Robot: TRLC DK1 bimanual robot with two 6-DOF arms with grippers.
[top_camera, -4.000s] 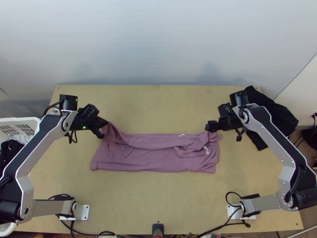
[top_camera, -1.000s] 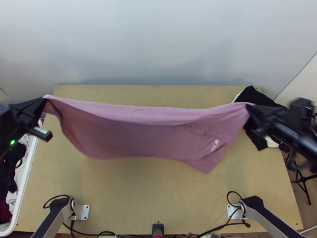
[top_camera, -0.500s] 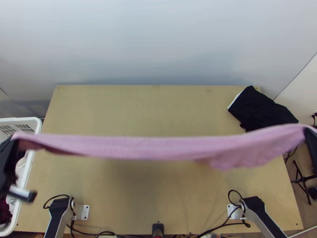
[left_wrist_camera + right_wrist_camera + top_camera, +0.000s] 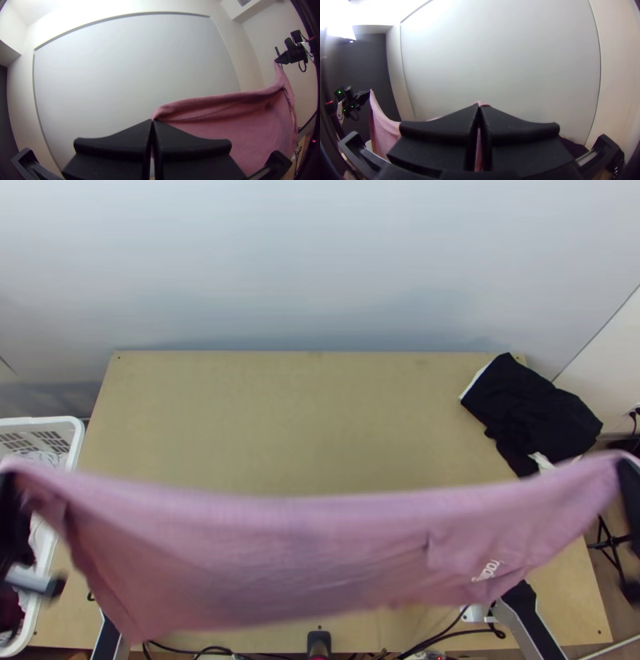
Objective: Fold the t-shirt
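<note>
Stretched between both grippers, the pink t-shirt [image 4: 296, 540] hangs in the air over the table's near part, its white lettering toward the right. My left gripper [image 4: 10, 488] is at the left edge of the top view, shut on one upper corner; in its wrist view the left gripper [image 4: 152, 120] has its fingertips together on the cloth [image 4: 216, 110]. At the right edge my right gripper [image 4: 628, 468] grips the other upper corner. From its own wrist, the right gripper [image 4: 479, 106] shows closed fingers with pink cloth [image 4: 381, 128] between and beyond them.
A white basket [image 4: 70, 456] with clothes stands at the table's left side. Black cloth [image 4: 532, 412] lies at the table's far right corner. The bare wooden tabletop [image 4: 296, 420] shows behind the shirt. Cables run along the near edge.
The shirt, earlier lying on the table, was lifted and pulled wide toward the near side. Since half a second ago its lower part has swung down toward the near edge.
</note>
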